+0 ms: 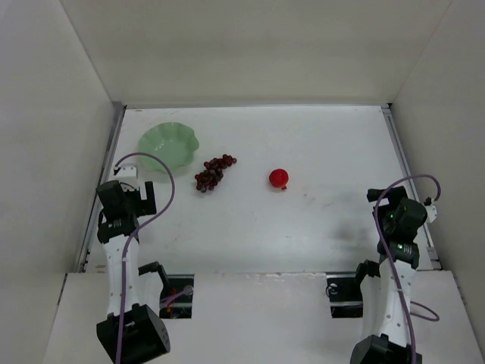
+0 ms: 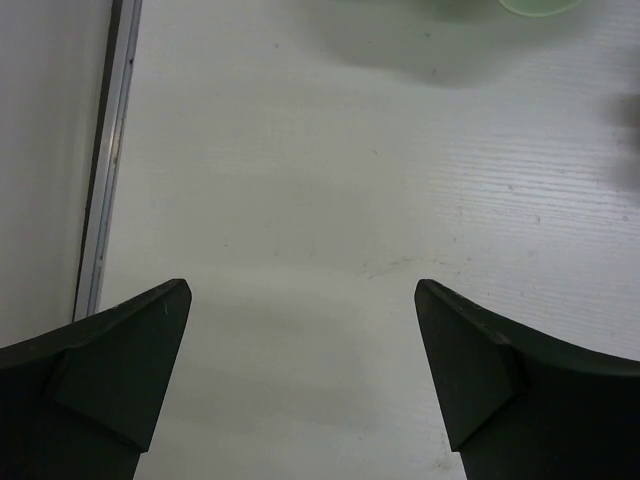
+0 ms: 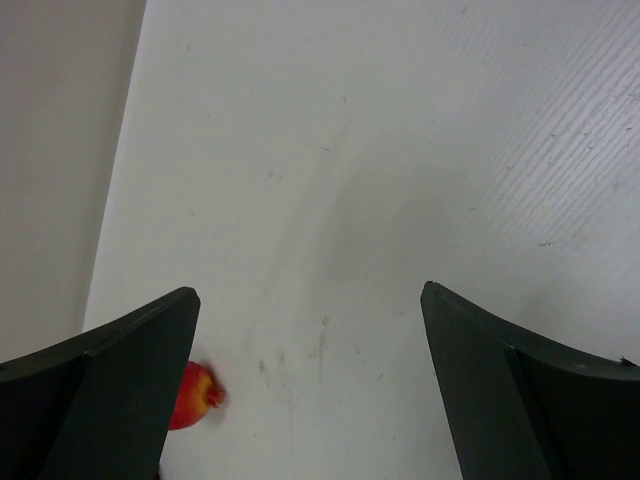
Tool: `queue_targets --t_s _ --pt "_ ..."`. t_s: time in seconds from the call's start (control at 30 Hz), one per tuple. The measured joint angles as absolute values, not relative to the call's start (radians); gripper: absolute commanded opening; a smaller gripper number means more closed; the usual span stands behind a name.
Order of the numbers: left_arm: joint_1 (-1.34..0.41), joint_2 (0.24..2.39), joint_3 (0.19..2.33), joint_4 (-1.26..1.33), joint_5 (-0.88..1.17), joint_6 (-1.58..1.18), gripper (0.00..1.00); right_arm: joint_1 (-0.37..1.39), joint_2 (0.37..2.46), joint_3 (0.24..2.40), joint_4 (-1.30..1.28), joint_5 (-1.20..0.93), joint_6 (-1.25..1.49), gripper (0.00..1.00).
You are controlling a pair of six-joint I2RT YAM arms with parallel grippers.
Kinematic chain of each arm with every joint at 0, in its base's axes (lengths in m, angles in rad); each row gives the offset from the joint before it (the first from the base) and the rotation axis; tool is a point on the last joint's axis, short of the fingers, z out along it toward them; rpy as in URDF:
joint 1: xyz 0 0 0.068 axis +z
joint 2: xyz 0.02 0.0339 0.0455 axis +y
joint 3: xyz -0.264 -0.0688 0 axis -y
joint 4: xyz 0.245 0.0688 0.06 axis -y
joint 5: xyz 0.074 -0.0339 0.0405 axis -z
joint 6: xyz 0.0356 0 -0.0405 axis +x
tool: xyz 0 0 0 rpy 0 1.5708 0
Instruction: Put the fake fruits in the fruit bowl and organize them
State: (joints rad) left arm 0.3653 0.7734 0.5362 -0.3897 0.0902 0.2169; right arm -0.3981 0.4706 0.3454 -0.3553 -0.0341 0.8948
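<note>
From above, the bowl (image 1: 168, 145) is sitting at the far left of the table (image 1: 318, 220). The grapes (image 1: 212, 173) are lying just beside its right, nearer edge. The red fruit (image 1: 278, 178) is lying further right, apart from them. The left gripper (image 1: 132, 188) is hanging near the bowl's near side, and the right gripper (image 1: 394, 199) is hanging well apart at the right.

In the left wrist view, the left gripper (image 2: 303, 290) is standing released over bare table, with the bowl's (image 2: 540, 6) rim peeking in at the far edge.

In the right wrist view, the right gripper (image 3: 310, 295) is standing released, with the red fruit (image 3: 190, 397) showing beside its left finger.
</note>
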Motion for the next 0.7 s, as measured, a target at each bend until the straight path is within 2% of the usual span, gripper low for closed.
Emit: queue_targets --t_s 0.2,0.33,0.57,0.7 --pt "0.356 0.79 0.543 -0.369 0.049 0.249 0.99 -0.397 0.487 0.345 -0.331 -0.034 0.897 1.0" --pt "0.301 0.884 0.66 -0.389 0.026 0.284 1.0 -0.391 0.49 0.345 -0.322 -0.034 0.898 1.0" --pt "-0.203 1.221 1.085 -0.448 0.034 0.445 1.0 -0.365 0.506 0.326 -0.253 -0.033 0.907 1.0" --pt "-0.322 1.417 1.154 -0.511 0.07 0.484 1.0 -0.318 0.498 0.31 -0.233 -0.022 0.914 1.0"
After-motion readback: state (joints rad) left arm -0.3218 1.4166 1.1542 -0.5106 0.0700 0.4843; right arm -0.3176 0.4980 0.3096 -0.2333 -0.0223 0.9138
